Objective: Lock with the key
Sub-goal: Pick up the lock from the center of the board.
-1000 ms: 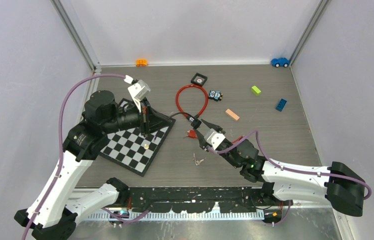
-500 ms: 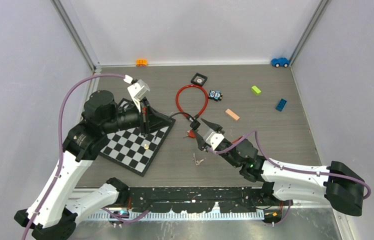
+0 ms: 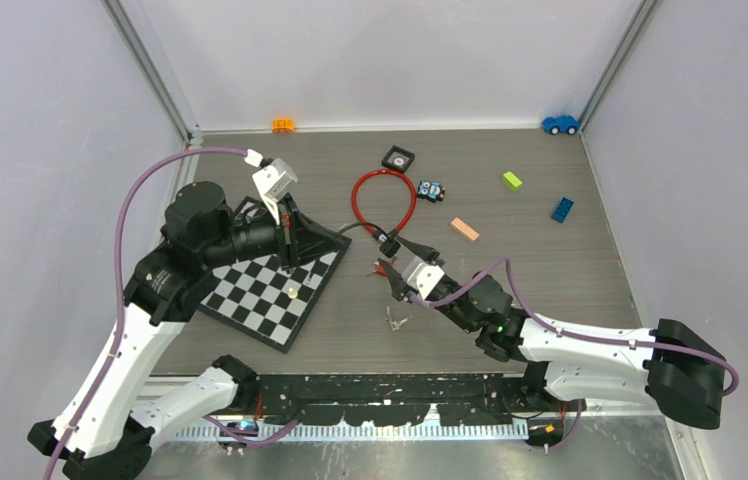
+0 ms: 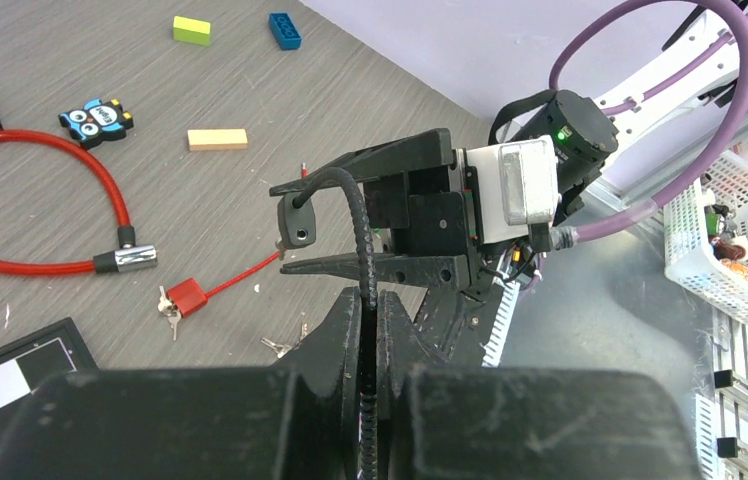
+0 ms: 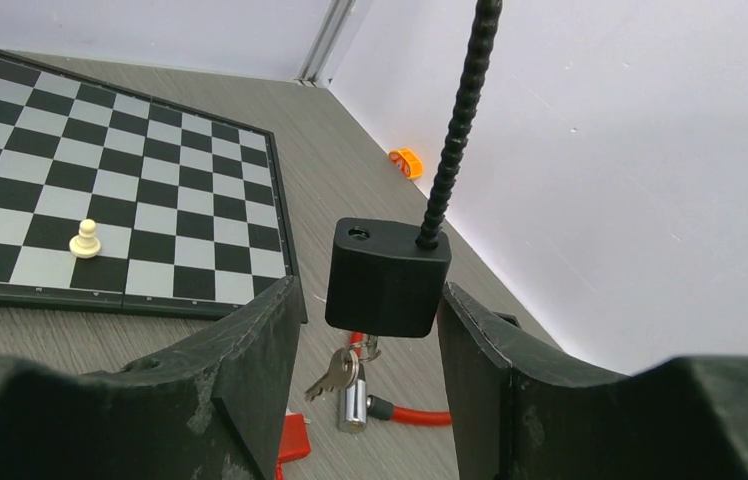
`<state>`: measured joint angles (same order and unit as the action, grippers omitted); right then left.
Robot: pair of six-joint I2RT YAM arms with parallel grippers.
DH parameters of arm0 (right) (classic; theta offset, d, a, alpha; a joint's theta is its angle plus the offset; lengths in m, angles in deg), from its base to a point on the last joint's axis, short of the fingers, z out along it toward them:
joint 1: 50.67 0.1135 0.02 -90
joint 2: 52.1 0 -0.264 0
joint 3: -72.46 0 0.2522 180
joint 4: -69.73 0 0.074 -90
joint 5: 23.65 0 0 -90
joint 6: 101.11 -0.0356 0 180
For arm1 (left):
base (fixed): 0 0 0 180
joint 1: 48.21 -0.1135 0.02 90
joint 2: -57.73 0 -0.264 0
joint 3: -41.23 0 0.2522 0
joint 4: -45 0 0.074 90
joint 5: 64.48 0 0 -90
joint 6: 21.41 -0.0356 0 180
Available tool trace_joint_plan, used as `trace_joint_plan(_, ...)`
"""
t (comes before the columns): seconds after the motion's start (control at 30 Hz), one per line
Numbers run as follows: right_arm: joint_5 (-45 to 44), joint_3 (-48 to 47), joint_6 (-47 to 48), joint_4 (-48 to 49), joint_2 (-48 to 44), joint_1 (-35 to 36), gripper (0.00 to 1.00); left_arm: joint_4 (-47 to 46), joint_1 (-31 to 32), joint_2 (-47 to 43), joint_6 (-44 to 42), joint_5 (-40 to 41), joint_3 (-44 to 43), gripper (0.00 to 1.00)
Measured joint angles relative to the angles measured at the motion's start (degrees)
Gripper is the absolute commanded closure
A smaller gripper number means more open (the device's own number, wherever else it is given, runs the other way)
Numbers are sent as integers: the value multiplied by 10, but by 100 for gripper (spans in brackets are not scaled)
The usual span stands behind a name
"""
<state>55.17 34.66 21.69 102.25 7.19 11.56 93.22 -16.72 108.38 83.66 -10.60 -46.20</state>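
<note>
Left fingers (image 4: pixel 338 335) clamp cable (image 4: pixel 362 240); right fingers (image 5: pixel 250 340) wide around lock body (image 5: pixel 387 278), untouching: clear from right wrist, not overhead.

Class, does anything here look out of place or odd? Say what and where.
The chessboard sits skewed at left, bearing a lone white pawn. The black lock hangs in mid-air from its cable, pinched by the left gripper, inside the open right gripper.
</note>
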Motion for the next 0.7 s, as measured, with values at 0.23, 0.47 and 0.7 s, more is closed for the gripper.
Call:
trace_joint_plan(0.23, 3, -6, 0, 0, 0, 0, 43, -3, 0, -1, 0, 0, 4, 100)
trace_joint_plan(0.47, 4, -9, 0, 1, 0, 0, 46, -4, 0, -3, 0, 0, 4, 100)
trace_joint_plan(0.7, 4, -9, 0, 1, 0, 0, 46, -3, 0, -3, 2, -1, 4, 100)
